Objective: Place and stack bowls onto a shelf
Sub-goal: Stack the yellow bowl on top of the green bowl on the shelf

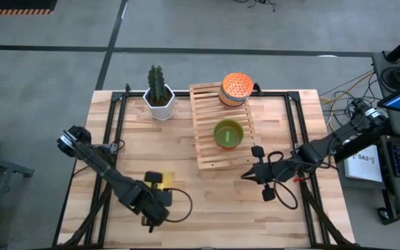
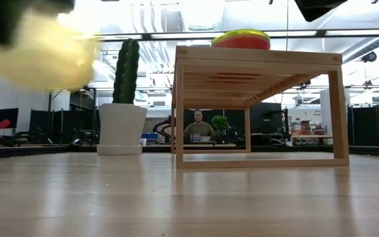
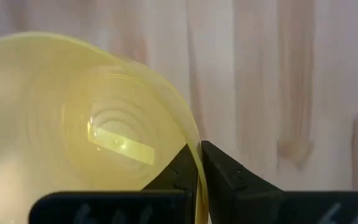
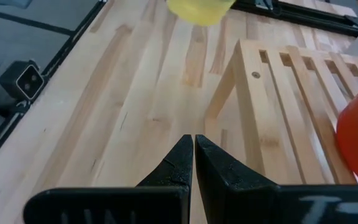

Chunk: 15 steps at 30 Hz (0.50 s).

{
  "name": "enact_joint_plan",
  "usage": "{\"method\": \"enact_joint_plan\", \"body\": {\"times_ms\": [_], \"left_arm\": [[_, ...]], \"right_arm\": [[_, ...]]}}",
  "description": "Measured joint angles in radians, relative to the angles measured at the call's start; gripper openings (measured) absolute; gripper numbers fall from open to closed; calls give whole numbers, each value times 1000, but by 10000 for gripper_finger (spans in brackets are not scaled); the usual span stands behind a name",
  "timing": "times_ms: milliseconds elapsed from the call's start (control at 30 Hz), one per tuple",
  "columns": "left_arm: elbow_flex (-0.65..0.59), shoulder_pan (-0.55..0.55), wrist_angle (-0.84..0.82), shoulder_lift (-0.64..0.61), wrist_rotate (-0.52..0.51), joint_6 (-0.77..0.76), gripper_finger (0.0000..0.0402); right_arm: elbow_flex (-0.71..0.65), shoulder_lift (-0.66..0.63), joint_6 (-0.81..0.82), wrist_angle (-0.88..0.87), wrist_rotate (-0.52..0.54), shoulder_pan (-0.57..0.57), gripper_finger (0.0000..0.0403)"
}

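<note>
showing the stacking task partway done: on the light wooden slatted shelf (image 1: 222,125) we see a stack topped by an orange lattice-patterned bowl (image 1: 235,86) at the far end, and a second stack with a green bowl (image 1: 228,132) uppermost near the middle. in the low view this second stack shows a red-orange bowl (image 2: 241,41) under a yellow-green rim; how many bowls each stack holds we cannot tell from here.

one translucent yellow bowl (image 1: 157,180) is not yet shelved. the left gripper (image 3: 199,163) pinches its rim, one finger inside and one outside, above the near-left part of the wooden tabletop (image 1: 186,201), well apart from the shelf. the right gripper (image 4: 194,151) hovers just beside the shelf's near right corner, fingers pressed together and holding nothing.

for room to move, we judge the near end of the shelf free for another bowl, and the tabletop between the yellow bowl and the shelf open. the white pot with a green cactus (image 1: 158,94) stands just beside the shelf's far left corner, so an approach from the near side looks the safer. the right arm near the shelf's near corner may crowd that path.
</note>
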Motion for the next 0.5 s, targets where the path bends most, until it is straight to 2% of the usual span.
{"method": "enact_joint_plan", "body": {"times_ms": [200, 367, 500], "left_arm": [[218, 83, -13, -1, -212, 265, 0], [346, 179, -7, 0, -306, 529, 0], [382, 270, 68, 3, -350, 731, 0]], "right_arm": [[0, -6, -22, 10, 1, 10, 9], [0, -6, -33, 13, 0, 16, 9], [0, -8, -37, 13, 0, 17, 9]]}}
